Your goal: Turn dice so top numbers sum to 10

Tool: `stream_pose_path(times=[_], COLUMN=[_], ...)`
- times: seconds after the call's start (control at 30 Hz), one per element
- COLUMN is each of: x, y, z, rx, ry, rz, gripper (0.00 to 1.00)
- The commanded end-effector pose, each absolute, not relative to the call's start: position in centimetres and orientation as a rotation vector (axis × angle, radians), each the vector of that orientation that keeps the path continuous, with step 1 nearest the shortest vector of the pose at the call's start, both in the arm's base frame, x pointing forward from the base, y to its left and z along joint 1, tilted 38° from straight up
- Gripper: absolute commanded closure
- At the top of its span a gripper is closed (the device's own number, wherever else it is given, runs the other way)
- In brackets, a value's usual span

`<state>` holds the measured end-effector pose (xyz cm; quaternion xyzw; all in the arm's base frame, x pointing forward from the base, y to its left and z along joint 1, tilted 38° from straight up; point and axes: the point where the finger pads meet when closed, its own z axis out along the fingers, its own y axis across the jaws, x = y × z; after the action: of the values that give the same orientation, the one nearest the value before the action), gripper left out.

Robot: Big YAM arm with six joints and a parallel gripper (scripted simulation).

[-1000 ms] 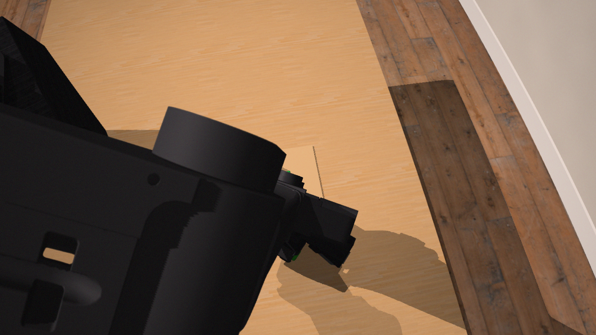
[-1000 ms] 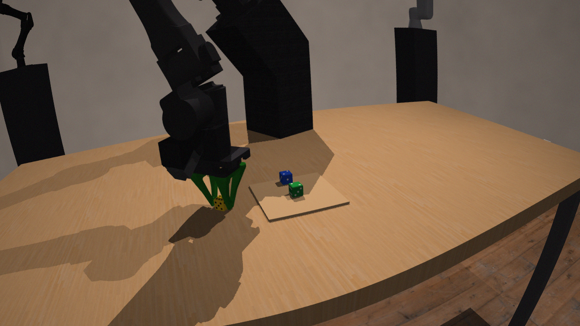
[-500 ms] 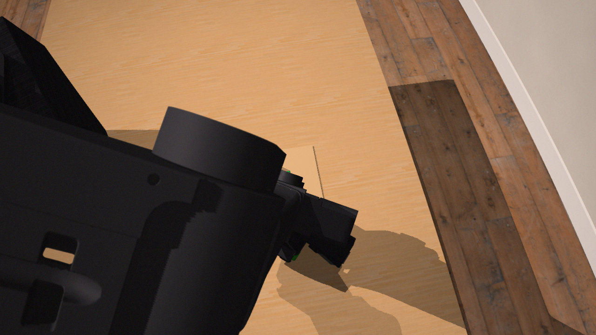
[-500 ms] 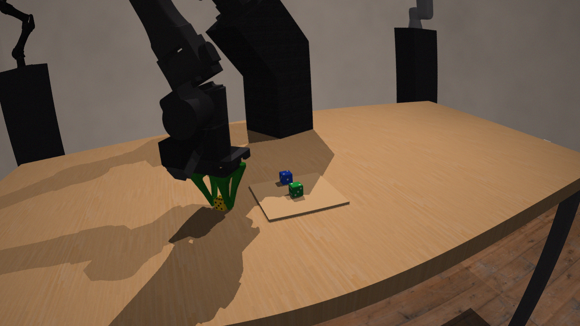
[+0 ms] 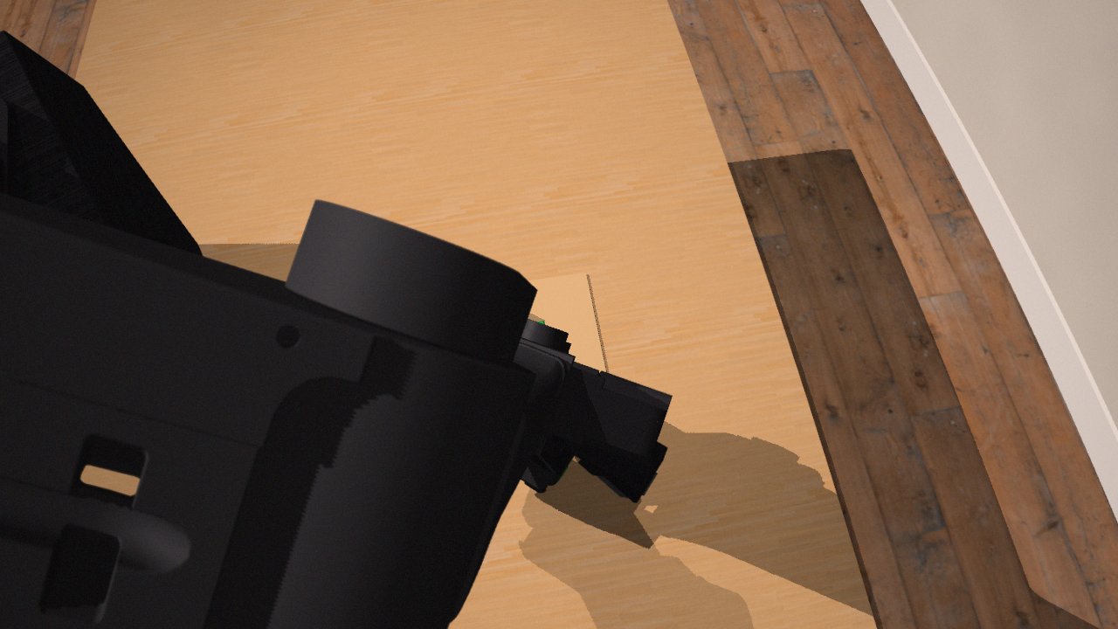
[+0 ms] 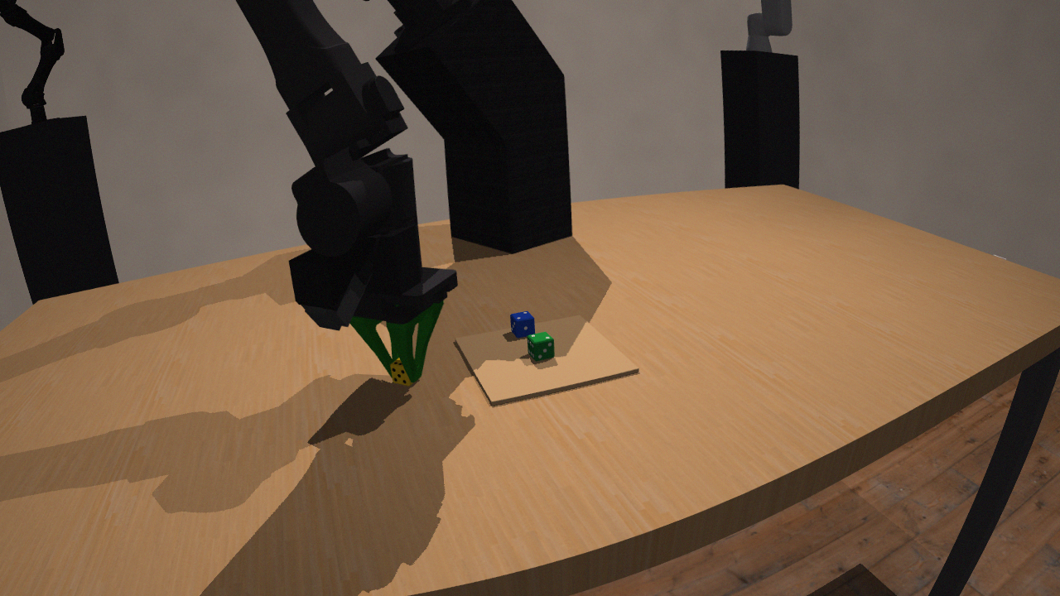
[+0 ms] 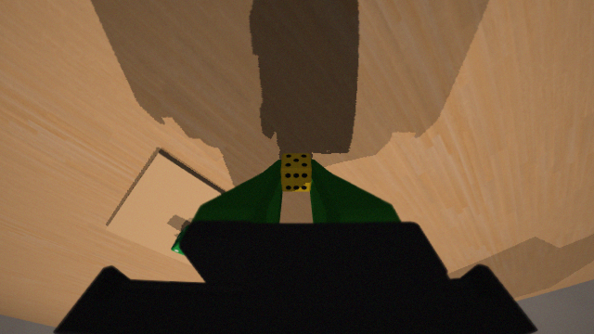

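Jaws (image 6: pixel 403 372) gripped yellow die (image 6: pixel 400 372) (image 7: pixel 296 172) beside mat (image 6: pixel 570 370) (image 7: pixel 144 199); green die (image 6: pixel 541 347) (image 7: pixel 177 247), blue die (image 6: pixel 522 324) sat on mat.

Matte black arm (image 5: pixel 406 281) (image 6: pixel 333 207), rounded joint housings, green fingers (image 6: pixel 424 333).

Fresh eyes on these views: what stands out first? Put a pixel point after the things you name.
The yellow die with black pips (image 6: pixel 399 371) (image 7: pixel 296 173), pinched between the hand's green fingers (image 6: pixel 401 342) at the table, off the mat. Next, the blue die (image 6: pixel 522 324) and the green die with white pips (image 6: pixel 541 347) on the square wooden mat (image 6: pixel 593 367) (image 7: pixel 139 195) (image 5: pixel 574 305), under the bulky black arm (image 5: pixel 375 469) (image 6: pixel 333 199).
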<state>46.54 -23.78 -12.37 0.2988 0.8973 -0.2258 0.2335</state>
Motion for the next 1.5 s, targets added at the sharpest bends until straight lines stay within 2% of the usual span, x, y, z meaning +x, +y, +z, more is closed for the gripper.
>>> stream_pose_path(times=[0.0, 0.8, 1.47], x=[47.3, 47.3, 44.4], y=[-23.6, -23.6, -17.8], z=[-12.1, -12.1, -3.9], rx=[0.793, 0.793, 0.802], ry=[2.454, 2.453, 2.448], rz=[-0.617, -0.617, -0.609], gripper=[0.85, 0.85, 0.85])
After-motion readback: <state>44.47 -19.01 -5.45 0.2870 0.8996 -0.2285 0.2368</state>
